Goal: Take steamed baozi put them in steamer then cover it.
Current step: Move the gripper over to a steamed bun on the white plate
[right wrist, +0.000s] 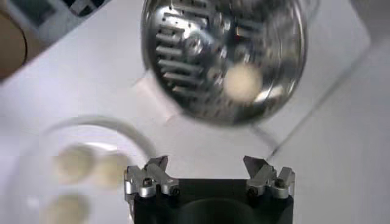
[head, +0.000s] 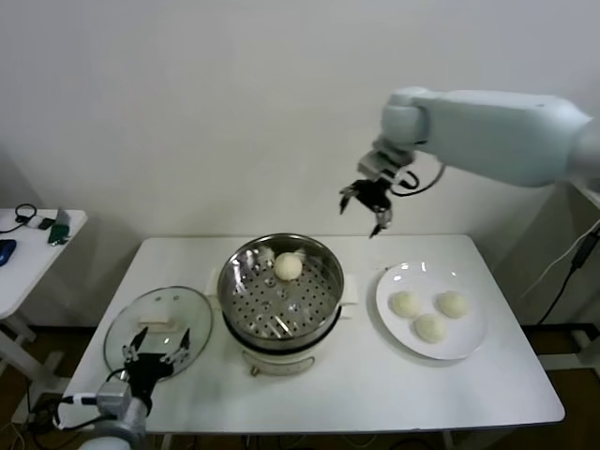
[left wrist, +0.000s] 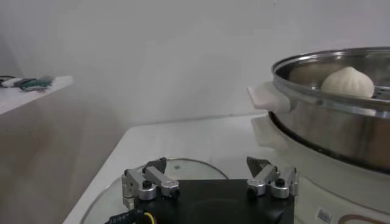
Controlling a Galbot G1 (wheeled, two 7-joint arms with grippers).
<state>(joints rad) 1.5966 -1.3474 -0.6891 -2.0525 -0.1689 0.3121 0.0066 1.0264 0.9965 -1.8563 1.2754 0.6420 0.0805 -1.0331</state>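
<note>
Steamer (head: 281, 298) holds one baozi (head: 288, 267) at its far side; three more sit on the plate (head: 473, 342). Right gripper (head: 367, 203) high over the table, jaws apart, empty. Left gripper (head: 157, 354) parked over glass lid (head: 183, 311), jaws apart

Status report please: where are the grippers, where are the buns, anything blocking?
Right gripper open, empty, above the steamer. Left gripper open over the lid. One bun in steamer, three on plate. Nothing blocking.
</note>
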